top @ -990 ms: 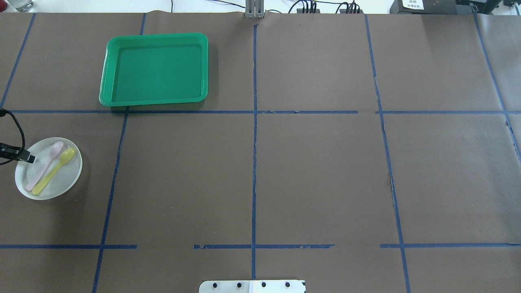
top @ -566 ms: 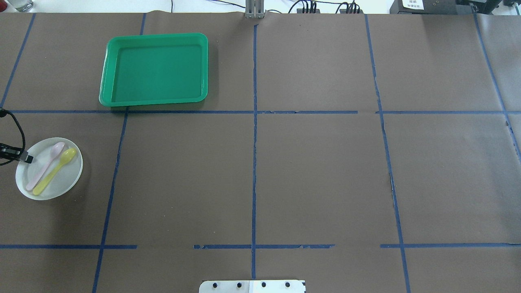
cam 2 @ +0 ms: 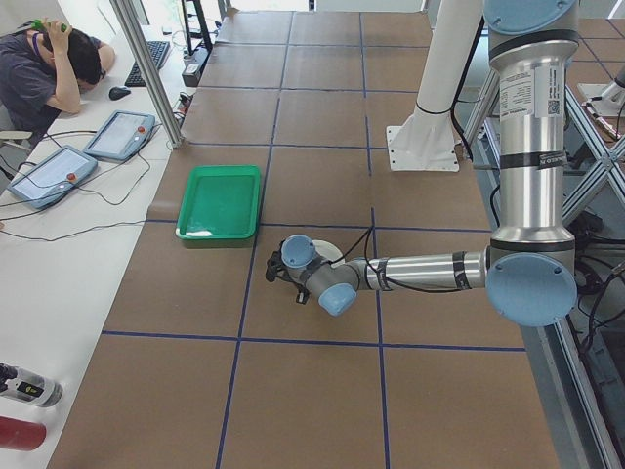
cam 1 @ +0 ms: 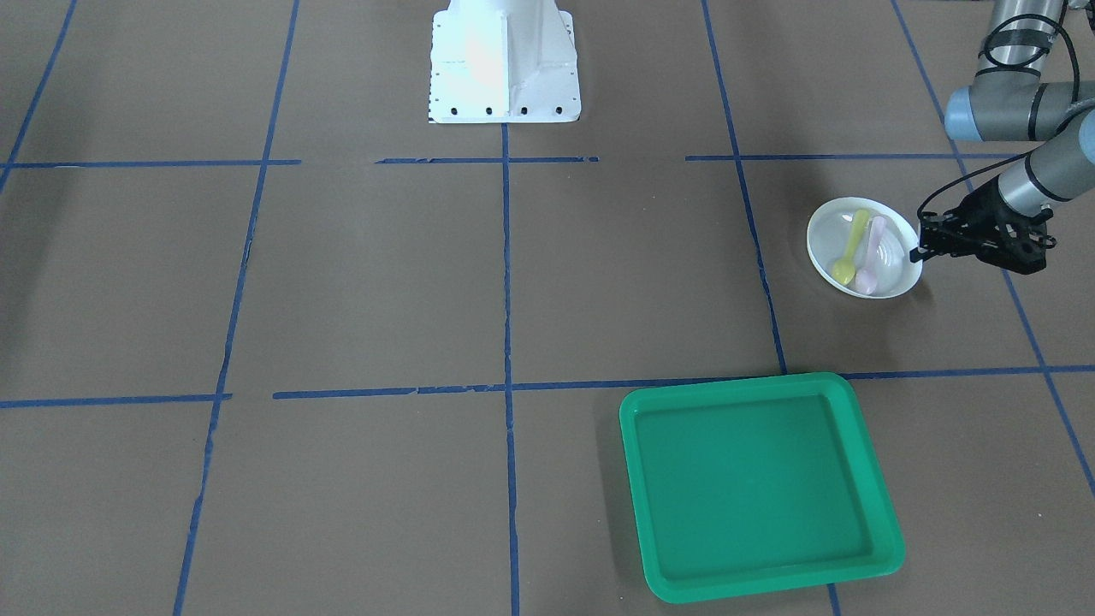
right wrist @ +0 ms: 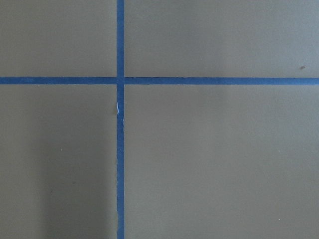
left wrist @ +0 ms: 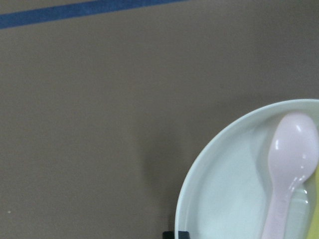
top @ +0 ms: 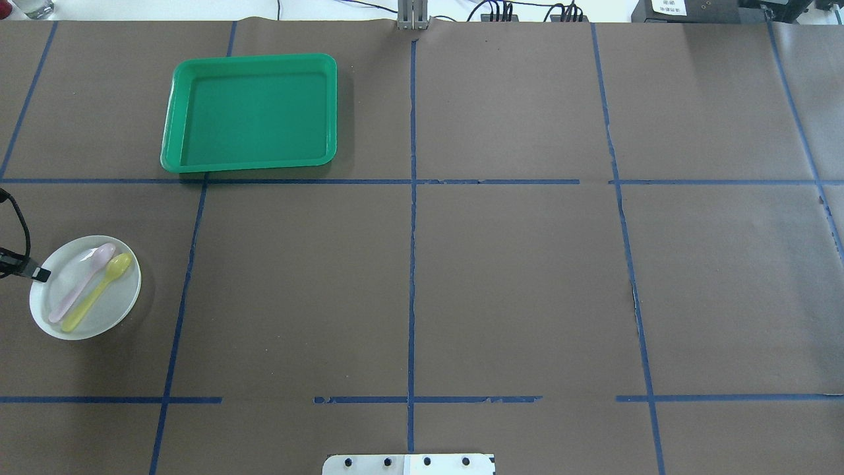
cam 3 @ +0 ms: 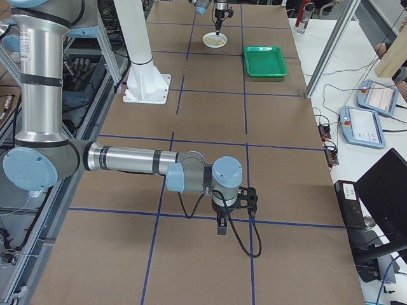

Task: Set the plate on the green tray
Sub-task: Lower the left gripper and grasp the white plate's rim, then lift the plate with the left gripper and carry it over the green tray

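The small white plate (top: 109, 309) sits at the table's left side and holds a pink spoon (top: 82, 285) and a yellow spoon (top: 99, 291). My left gripper (top: 38, 274) is shut on the plate's rim on its left. In the front view the plate (cam 1: 825, 244) looks tilted, with a shadow under it, in the gripper (cam 1: 918, 252). The left wrist view shows the plate's rim (left wrist: 224, 199) and the pink spoon (left wrist: 291, 159). The green tray (top: 254, 119) lies empty farther back, apart from the plate. My right gripper (cam 3: 220, 227) hovers over bare table; I cannot tell whether it is open.
The table is covered in brown paper with a blue tape grid. The robot's white base (cam 1: 505, 64) stands at the middle of the near edge. Operators' tablets (cam 2: 117, 135) lie on a side desk beyond the tray.
The plate with both spoons has shifted toward the robot and slightly right, together with my left gripper on its rim. The tray has not moved.
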`<action>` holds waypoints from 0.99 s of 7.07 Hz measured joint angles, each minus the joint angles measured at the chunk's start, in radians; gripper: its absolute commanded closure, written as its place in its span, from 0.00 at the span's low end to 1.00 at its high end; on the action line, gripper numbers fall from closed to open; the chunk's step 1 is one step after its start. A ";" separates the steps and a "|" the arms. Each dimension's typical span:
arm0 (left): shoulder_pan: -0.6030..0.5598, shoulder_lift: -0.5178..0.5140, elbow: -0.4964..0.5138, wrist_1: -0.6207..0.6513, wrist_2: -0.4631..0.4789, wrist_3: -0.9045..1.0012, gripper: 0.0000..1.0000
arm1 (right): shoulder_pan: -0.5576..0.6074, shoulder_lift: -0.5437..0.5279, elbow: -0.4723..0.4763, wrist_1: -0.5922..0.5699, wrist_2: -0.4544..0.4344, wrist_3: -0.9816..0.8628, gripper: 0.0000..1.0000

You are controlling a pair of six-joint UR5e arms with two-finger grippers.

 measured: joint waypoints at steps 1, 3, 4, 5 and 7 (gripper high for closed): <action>-0.035 0.001 0.007 0.003 -0.080 0.015 1.00 | 0.000 0.000 0.000 0.000 0.000 0.000 0.00; -0.096 -0.003 0.013 0.039 -0.207 0.022 1.00 | 0.000 0.000 0.000 0.000 0.000 0.000 0.00; -0.120 -0.010 0.012 0.062 -0.251 0.019 1.00 | 0.000 0.000 0.000 0.000 0.000 0.000 0.00; -0.141 -0.025 0.009 0.078 -0.273 0.009 1.00 | 0.000 0.000 0.000 0.000 0.000 0.000 0.00; -0.164 -0.114 0.010 0.103 -0.278 -0.102 1.00 | 0.000 0.000 0.000 0.000 0.000 0.000 0.00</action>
